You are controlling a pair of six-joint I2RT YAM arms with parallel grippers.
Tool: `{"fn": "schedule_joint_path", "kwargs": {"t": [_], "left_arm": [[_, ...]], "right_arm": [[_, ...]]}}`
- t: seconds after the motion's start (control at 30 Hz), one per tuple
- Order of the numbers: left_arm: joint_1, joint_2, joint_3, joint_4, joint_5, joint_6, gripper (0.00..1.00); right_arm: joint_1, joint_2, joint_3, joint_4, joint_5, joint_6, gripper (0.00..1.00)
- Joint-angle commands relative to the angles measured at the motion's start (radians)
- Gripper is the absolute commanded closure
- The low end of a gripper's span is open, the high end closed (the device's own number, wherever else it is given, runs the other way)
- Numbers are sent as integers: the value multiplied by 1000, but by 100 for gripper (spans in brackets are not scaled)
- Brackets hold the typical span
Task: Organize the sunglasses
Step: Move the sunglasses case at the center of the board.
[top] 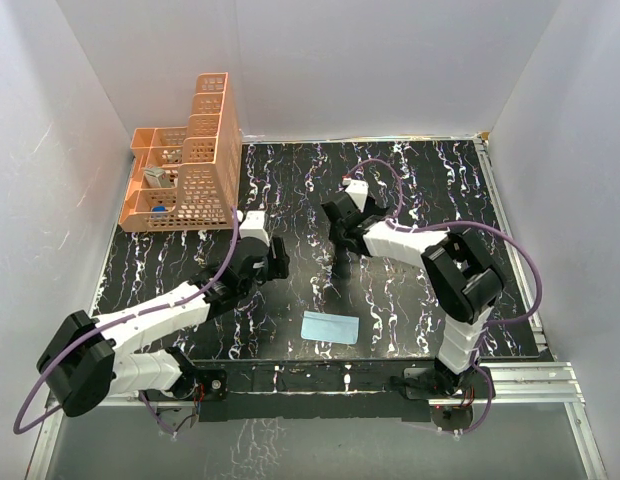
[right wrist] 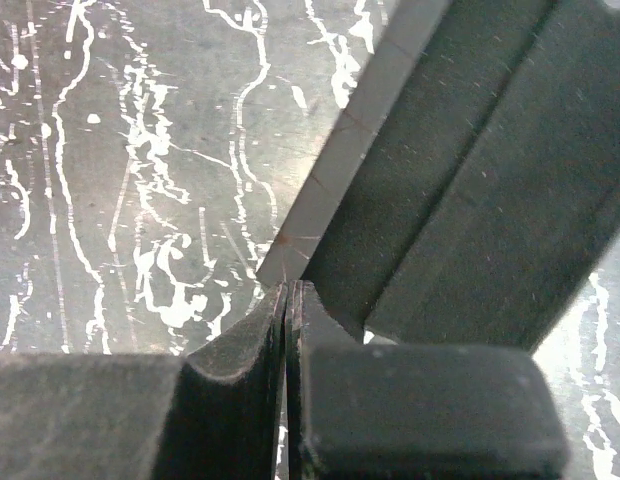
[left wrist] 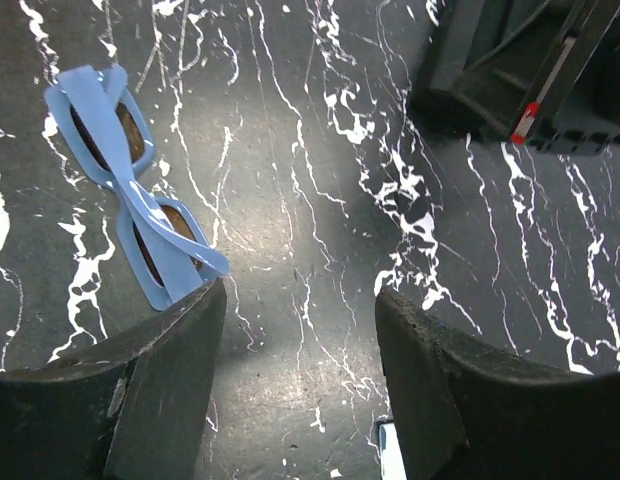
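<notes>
Folded sunglasses (left wrist: 130, 190), pale blue frame w/ brown lenses, lie flat on the black marbled table (left wrist: 320, 200), temples crossed over the lenses. In the left wrist view their long axis runs diagonally, far end pointing top left, near end pointing down-right at one finger (left wrist: 180, 360) of the left gripper (left wrist: 300, 295), just beside its tip; contact can't be told. That pincer stands wide, nothing betw. its jaws, bare table below. In the top view the glasses can't be made out.

Right gripper (right wrist: 290, 300) is closed tight, tips pressed together at an edge of the black case (right wrist: 470, 180), which sits open near mid-table; whether any of the case is nipped can't be told.

A light blue cloth (top: 330, 327) lies flat near the front edge, betw. the arms. An orange organizer (top: 190, 160) stands at the far left corner.
</notes>
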Motion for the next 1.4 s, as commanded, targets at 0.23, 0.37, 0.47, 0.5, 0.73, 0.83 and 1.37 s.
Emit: {"fn": "schedule_joint_path", "kwargs": {"t": [0.23, 0.37, 0.47, 0.5, 0.73, 0.83, 1.37], "left_arm": [[22, -72, -27, -47, -53, -38, 39], [23, -80, -23, -55, -54, -36, 39], [23, -80, -27, -56, -54, -36, 39], [23, -80, -28, -55, -54, -37, 39], [25, -79, -25, -51, -52, -43, 39], [25, -83, -26, -56, -60, -45, 39], [29, 111, 48, 50, -43, -37, 39]], "right_arm": [[154, 127, 155, -2, 4, 66, 100], [170, 168, 196, -29, 14, 76, 100], [170, 157, 177, -21, 22, 79, 100], [170, 148, 167, -13, 22, 79, 100], [170, 147, 192, -38, 20, 69, 100], [169, 87, 148, -29, 23, 70, 100], [97, -157, 3, -8, 45, 18, 100]]}}
